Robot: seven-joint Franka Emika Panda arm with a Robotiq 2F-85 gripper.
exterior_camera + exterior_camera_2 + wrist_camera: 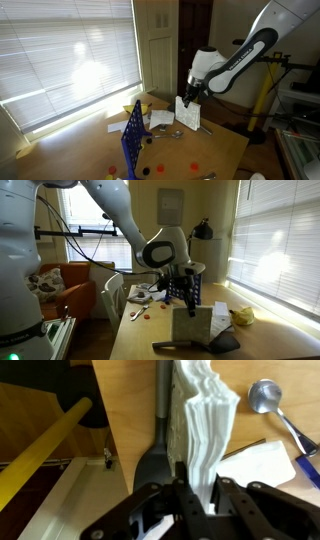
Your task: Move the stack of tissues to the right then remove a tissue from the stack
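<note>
The stack of tissues (205, 420) is a white block standing on edge on the wooden table, its layered edge facing the wrist camera. It also shows in both exterior views (188, 114) (189, 326). My gripper (200, 490) comes down from above, and its two black fingers are shut on the stack's upper edge. The gripper shows in both exterior views too (190, 97) (190, 300). A black spatula (158, 455) lies against the stack's foot. I cannot pick out a single separate tissue.
A metal spoon (266, 396) and a loose flat white paper (262, 462) lie on the table beside the stack. A blue rack (133, 135) stands on the table. A yellow object (242, 316) lies by the window. A yellow bar (45, 448) runs below the table edge.
</note>
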